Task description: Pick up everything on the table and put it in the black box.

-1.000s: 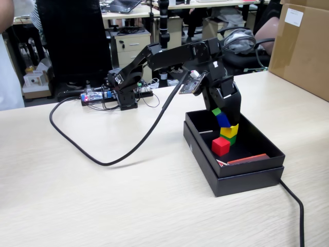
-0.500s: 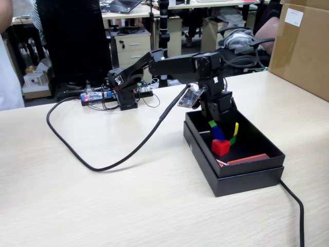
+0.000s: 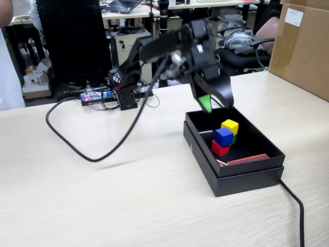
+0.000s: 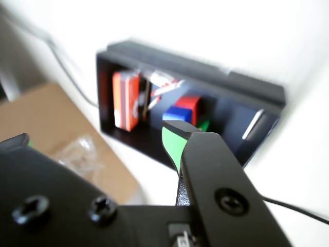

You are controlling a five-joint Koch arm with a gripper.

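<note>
A Koch arm's gripper (image 3: 215, 104) is hanging above the black box (image 3: 241, 175), its green-padded jaws spread and holding nothing. Inside, the yellow cube (image 3: 230, 126), blue cube (image 3: 223, 136) and red cube (image 3: 218, 148) are sitting clustered together, a sliver of green cube (image 3: 234, 139) peeking from behind. Such small matte blocks are likely light and rigid, best pinched across opposite flat faces

Brown carton (image 3: 303, 46), black cable (image 3: 97, 149)

Cubes (image 3: 224, 137) (four, clustered) inside black box (image 3: 234, 177)
</note>
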